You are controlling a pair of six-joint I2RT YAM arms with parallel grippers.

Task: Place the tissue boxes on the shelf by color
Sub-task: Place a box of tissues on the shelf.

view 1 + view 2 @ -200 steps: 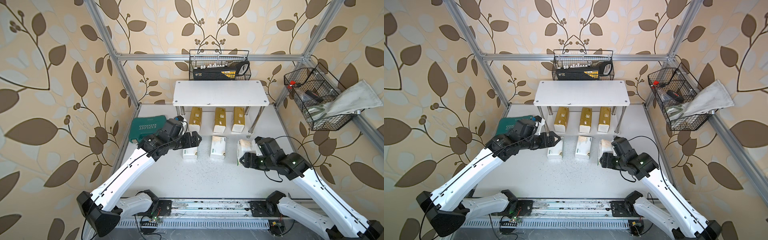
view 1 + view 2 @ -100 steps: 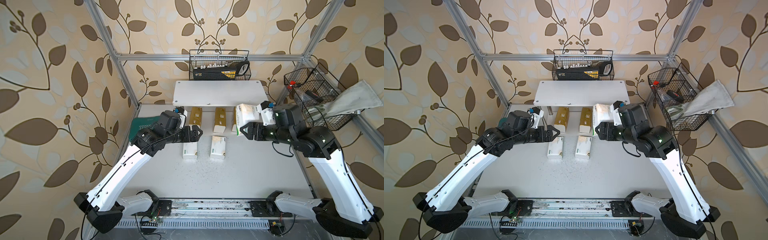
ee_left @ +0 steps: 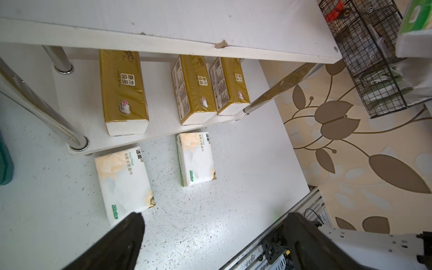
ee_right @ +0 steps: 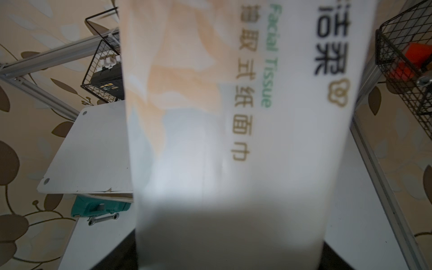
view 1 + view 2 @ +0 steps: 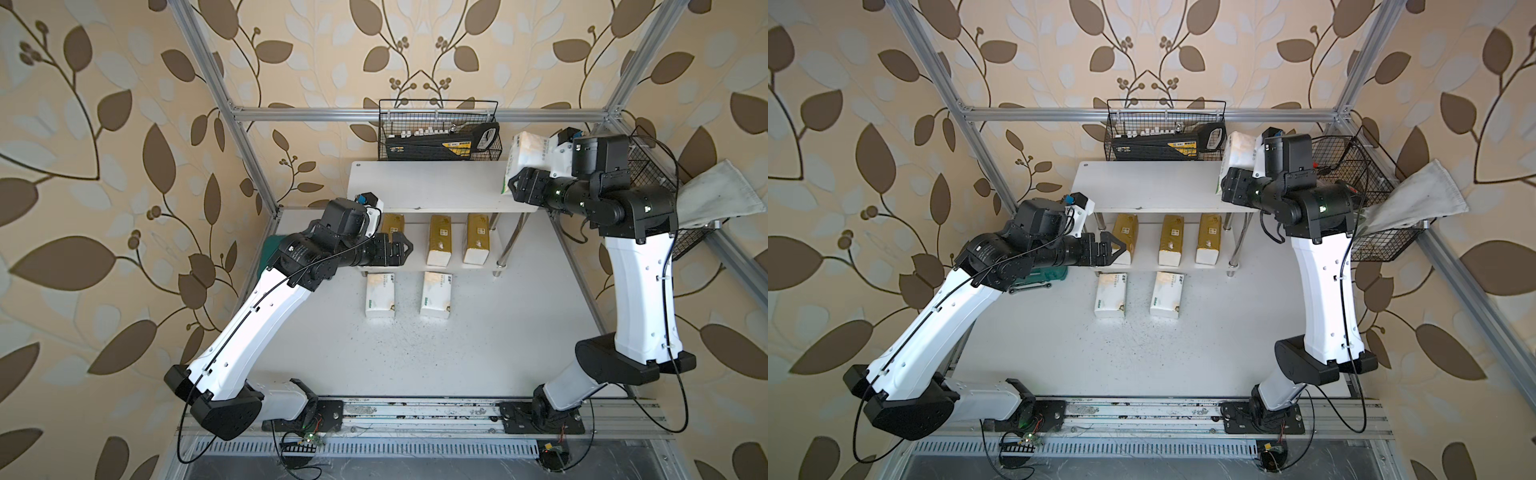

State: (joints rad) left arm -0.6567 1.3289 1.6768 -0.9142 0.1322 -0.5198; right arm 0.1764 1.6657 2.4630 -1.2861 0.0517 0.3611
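The shelf [image 5: 428, 187] stands at the back edge of the table [image 5: 478, 340], about midway along it, and its top board is bare. The right jaws are clamped on a white tissue pack [image 5: 524, 160], holding it in the air at the right end of that top board. The pack stands roughly on end, with its upper part leaning toward the back wall. In the right wrist view this pack [image 4: 233, 117] fills the middle of the picture, with green and gold print on its face, and it runs down between the dark jaws. Three gold packs lie side by side on the shelf's lower board, white ends toward the front: left [image 5: 392, 222], middle [image 5: 440, 239] and right [image 5: 478, 237]. Two more white packs [image 5: 379, 295] [image 5: 436, 294] lie flat on the table just in front of the lower board, parallel and slightly apart. The left jaws stand wide apart and hold nothing. In both top views they hang over the front left corner of the lower board, covering the near end of the left gold pack. A green tool case [image 5: 1054, 274] sits by the table's left edge, mostly under the left arm, with a wrench [image 4: 102, 218] just beside it. A black wire basket [image 5: 436, 129] hangs behind the shelf. A second basket [image 5: 1358, 187] hangs past the table's right edge, with a pale cloth [image 5: 715, 195] draped out of it.
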